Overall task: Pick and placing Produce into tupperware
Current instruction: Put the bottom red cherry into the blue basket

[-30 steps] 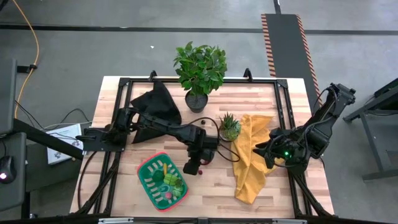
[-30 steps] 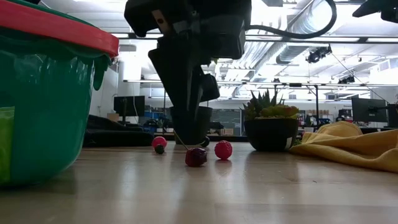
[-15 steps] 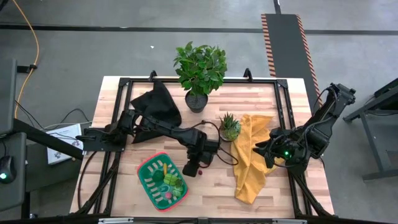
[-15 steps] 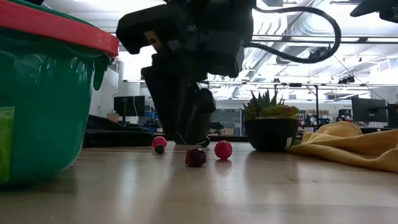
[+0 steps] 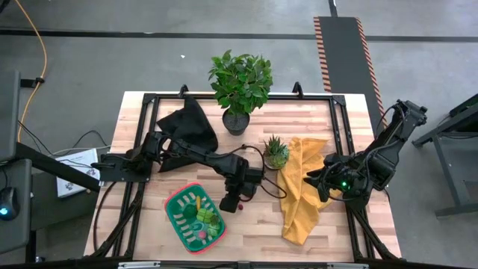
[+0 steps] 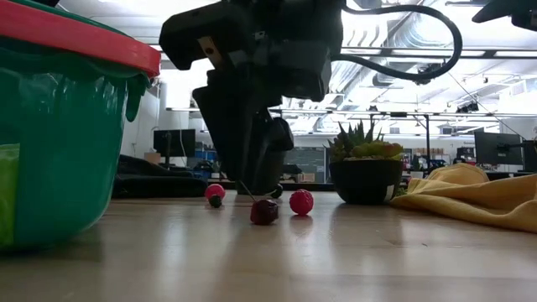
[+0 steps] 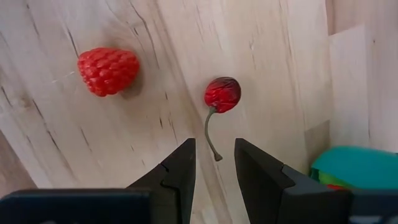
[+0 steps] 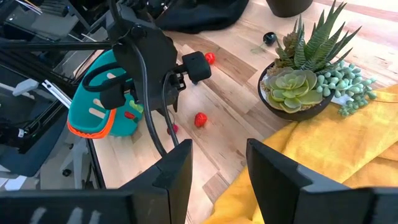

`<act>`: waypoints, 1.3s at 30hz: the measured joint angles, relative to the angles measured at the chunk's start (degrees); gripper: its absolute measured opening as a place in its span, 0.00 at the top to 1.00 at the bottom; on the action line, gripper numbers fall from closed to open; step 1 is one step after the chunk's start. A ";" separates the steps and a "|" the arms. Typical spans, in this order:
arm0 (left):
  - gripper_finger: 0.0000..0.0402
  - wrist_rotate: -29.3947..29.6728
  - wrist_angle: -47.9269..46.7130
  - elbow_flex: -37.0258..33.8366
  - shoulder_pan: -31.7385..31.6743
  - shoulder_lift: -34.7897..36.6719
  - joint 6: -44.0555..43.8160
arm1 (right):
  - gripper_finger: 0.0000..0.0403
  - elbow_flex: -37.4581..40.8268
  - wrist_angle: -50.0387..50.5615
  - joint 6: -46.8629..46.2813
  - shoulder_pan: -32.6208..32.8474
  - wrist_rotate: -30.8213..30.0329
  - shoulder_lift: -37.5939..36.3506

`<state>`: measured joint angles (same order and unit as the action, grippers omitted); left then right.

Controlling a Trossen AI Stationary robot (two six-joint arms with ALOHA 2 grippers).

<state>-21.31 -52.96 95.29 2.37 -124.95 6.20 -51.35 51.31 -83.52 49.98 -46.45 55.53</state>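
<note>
The green tupperware with a red rim (image 5: 196,217) holds several toy pieces and stands at the near left (image 6: 59,126). A dark red cherry (image 7: 222,93) lies on the wood beside it (image 6: 264,211), its stem standing up. My left gripper (image 7: 214,155) hangs just over it, open, with the stem's free end between the fingertips (image 5: 231,200). A red raspberry (image 7: 107,70) lies close by (image 6: 301,201). Another small red piece (image 6: 215,193) sits farther back. My right gripper (image 8: 217,168) is open and waits over the yellow cloth (image 5: 314,179).
A small succulent pot (image 5: 276,153) and the yellow cloth (image 5: 302,190) lie right of the cherry. The leafy plant (image 5: 240,86) and black cloth (image 5: 187,131) are toward the far edge. Bare wood (image 5: 254,228) shows between tupperware and cloth.
My left arm's wrist has come down and tipped over the cherry; its fingertips stay just above the stem. The cherry, raspberry and tupperware have kept their places.
</note>
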 joint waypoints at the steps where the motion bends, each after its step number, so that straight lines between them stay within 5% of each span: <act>1: 0.75 -0.01 -0.01 0.00 0.00 0.00 0.00 | 0.65 0.00 0.00 0.02 0.00 -0.03 0.00; 39: 0.75 -0.10 -0.36 0.02 -0.11 -1.14 -0.04 | 0.65 0.00 0.33 0.02 0.02 -0.58 0.00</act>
<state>-21.41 -53.32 95.31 2.26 -126.08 6.15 -51.35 51.64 -83.50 50.00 -47.03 55.53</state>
